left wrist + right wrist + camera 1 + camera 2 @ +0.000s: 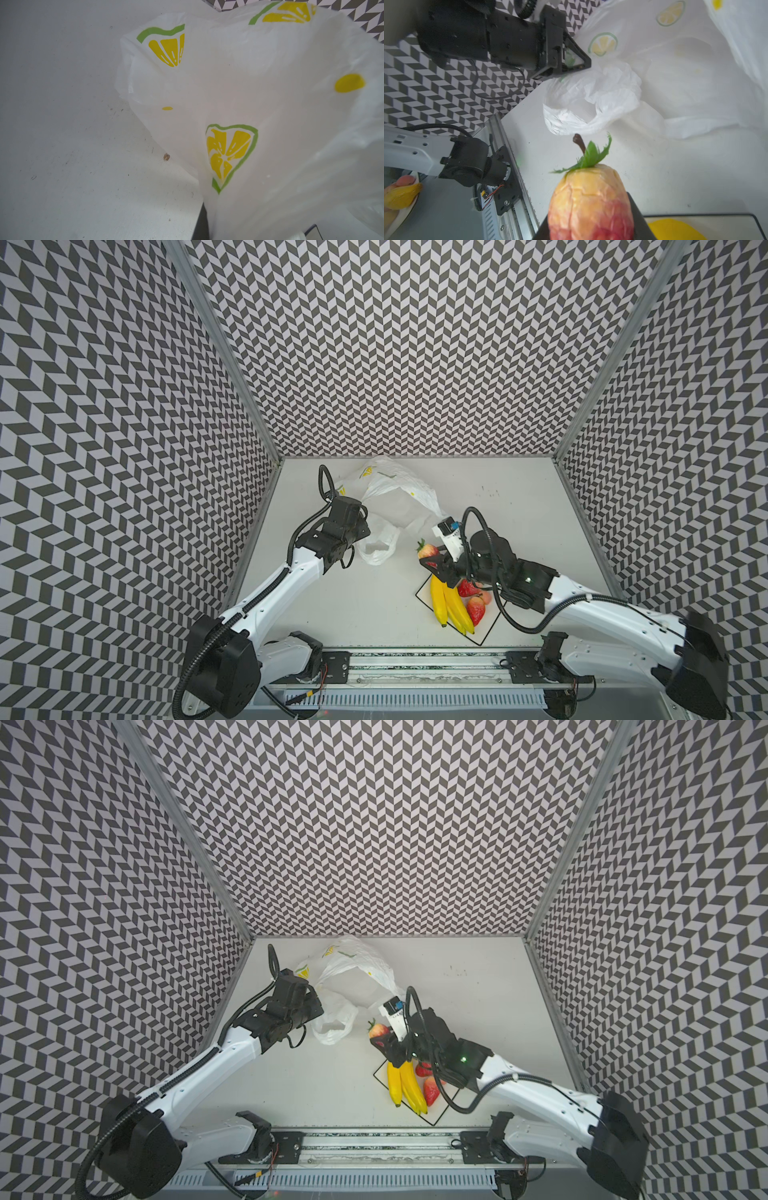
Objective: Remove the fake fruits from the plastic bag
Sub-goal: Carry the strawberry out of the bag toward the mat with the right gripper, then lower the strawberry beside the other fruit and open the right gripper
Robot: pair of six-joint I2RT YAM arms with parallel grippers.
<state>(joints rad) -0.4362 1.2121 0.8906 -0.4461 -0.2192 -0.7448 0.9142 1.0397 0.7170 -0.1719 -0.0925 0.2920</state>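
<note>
Under and just behind the right gripper [434,563], a white black-rimmed plate [487,626] carries the bananas [451,605], two strawberries [476,610] and a small peach-orange fruit [485,597]. The gripper's jaws are partly closed on a third strawberry [428,551], red fading to yellow, its green cap pointing away from the wrist, outside the bag. Beyond its fingertips the plastic bag [390,485] lies crumpled on the table [353,605], a handle loop drooping between the two grippers. The left gripper [362,502] is clamped tight on the bag's edge.
</note>
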